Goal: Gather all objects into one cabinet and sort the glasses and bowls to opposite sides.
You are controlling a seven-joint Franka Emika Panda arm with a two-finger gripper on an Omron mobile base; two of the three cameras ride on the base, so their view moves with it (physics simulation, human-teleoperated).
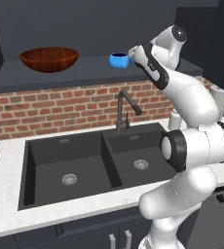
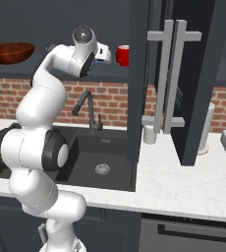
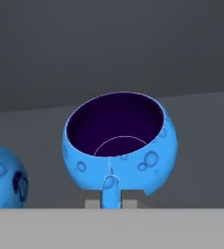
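Your blue mug [image 3: 120,146] sits pinched at its handle by the gripper [image 3: 111,197], over the cabinet shelf [image 1: 75,73], seemingly just above it. Glossy, rigid, light (likely slippery): keep that handle pinch. 1 more blue mug [image 3: 4,172] sits beside; the wooden bowl [image 1: 49,59] is well apart.

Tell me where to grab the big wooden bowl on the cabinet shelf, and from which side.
Grip the wooden bowl by its rim, one finger inside and one outside, coming from the open front of the shelf. It sits upright, wide and shallow, likely too broad to span, and its near rim faces out with nothing in front.
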